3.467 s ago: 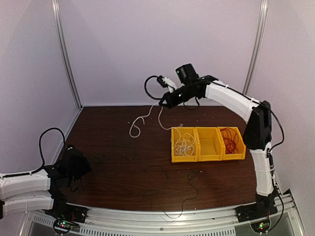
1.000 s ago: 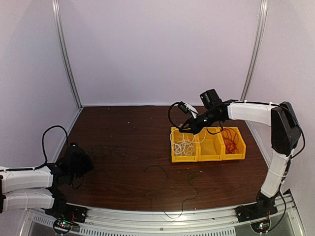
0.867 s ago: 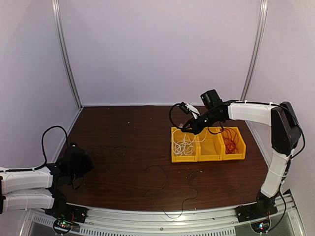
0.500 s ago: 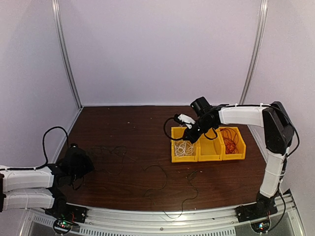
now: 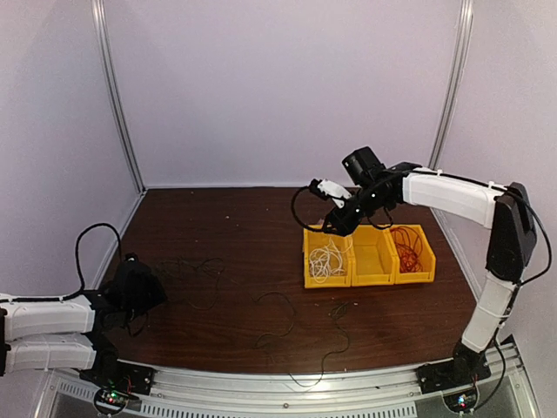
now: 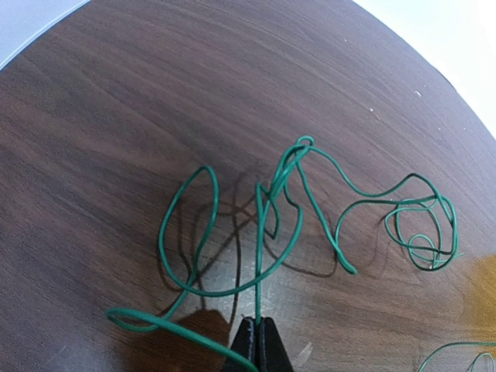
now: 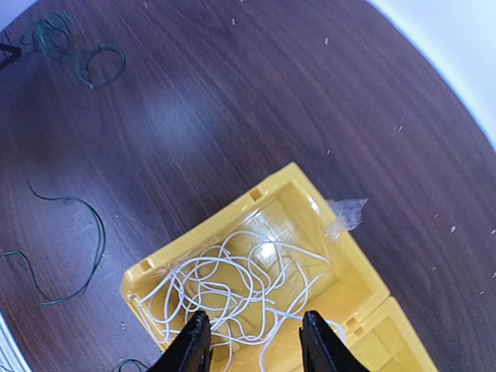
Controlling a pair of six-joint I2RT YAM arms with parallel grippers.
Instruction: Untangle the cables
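Thin green wire [image 6: 258, 263] lies in loops on the brown table. My left gripper [image 6: 258, 345] is shut on one strand of it, low at the table's left [image 5: 150, 292]. The same wire looks dark in the top view [image 5: 198, 272]. White wires [image 7: 232, 287] lie piled in the left yellow bin [image 7: 205, 225], also seen from above [image 5: 326, 259]. My right gripper [image 7: 254, 345] is open and empty, hovering just above that bin [image 5: 337, 222]. Red wires [image 5: 405, 246] fill the right bin.
Three yellow bins stand in a row at centre right; the middle bin [image 5: 372, 252] holds nothing. More dark wire loops [image 5: 277, 318] and a strand [image 5: 338, 335] lie near the front. A small coil [image 7: 93, 62] lies close in front of the bins.
My right arm carried a white wire from high at the back down into the left bin, let it go and lifted a little. My left arm stayed put.
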